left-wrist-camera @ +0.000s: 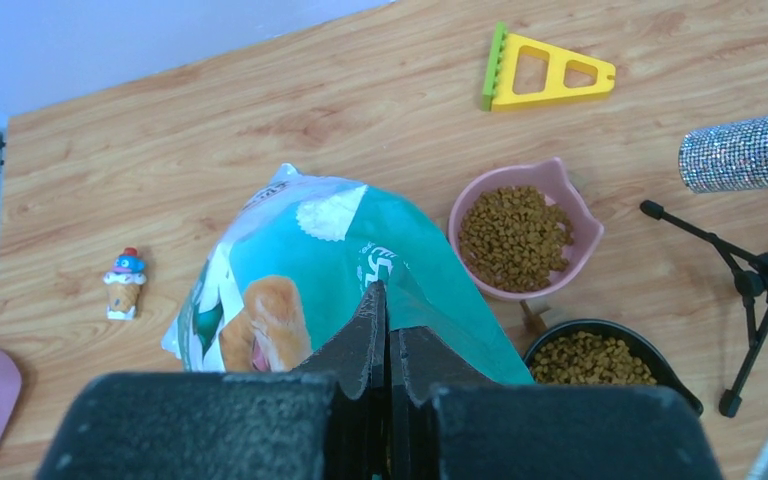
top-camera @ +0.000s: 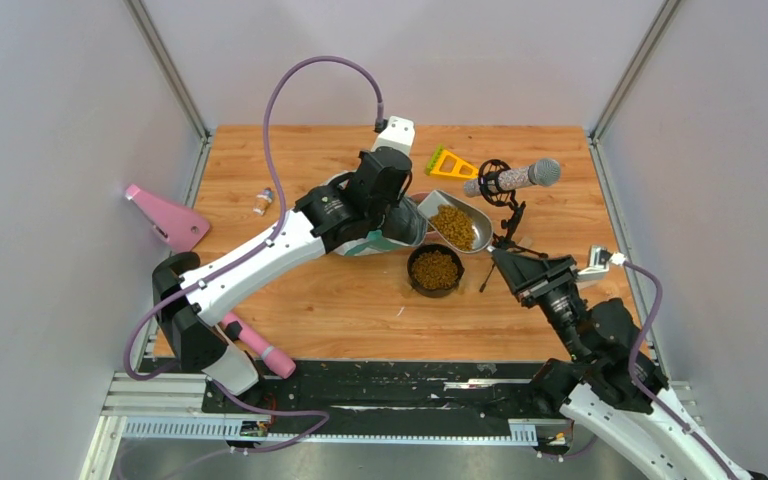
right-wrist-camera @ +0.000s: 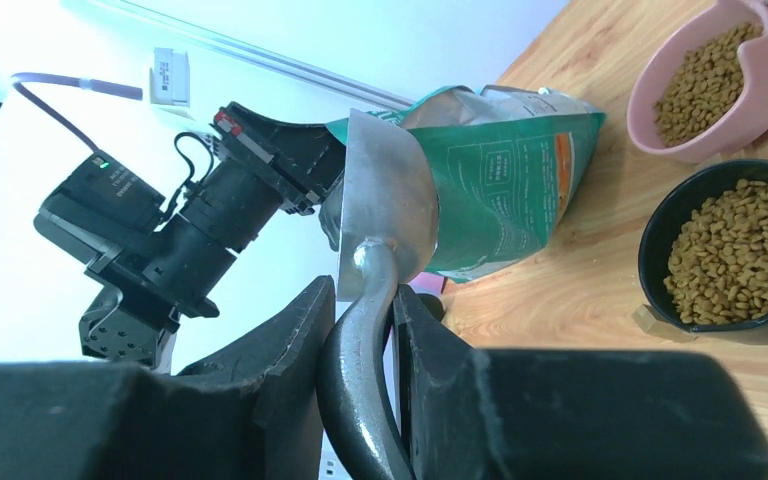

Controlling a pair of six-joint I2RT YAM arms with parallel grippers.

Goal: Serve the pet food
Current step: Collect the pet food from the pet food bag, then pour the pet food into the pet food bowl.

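The teal-green and white bag (top-camera: 382, 243) stands at mid table, also in the left wrist view (left-wrist-camera: 300, 250) and the right wrist view (right-wrist-camera: 500, 180). My left gripper (top-camera: 396, 208) (left-wrist-camera: 388, 300) is shut on its top edge. My right gripper (top-camera: 508, 258) (right-wrist-camera: 365, 300) is shut on the handle of the grey scoop (top-camera: 479, 236) (right-wrist-camera: 385, 190), held up right of the bag. The scoop holds pet food (top-camera: 452, 225). Pet food also fills the pink bowl (left-wrist-camera: 560, 182) (right-wrist-camera: 760, 105) and the black bowl (top-camera: 413, 270) (left-wrist-camera: 662, 366) (right-wrist-camera: 658, 235).
A glittery microphone (top-camera: 515, 178) (left-wrist-camera: 745, 150) on a black tripod stands right of the bowls. A yellow triangular tool (top-camera: 448, 163) (left-wrist-camera: 550, 72) lies at the back. A small figurine (top-camera: 262, 201) (left-wrist-camera: 125, 280) and a pink object (top-camera: 165, 218) are at the left.
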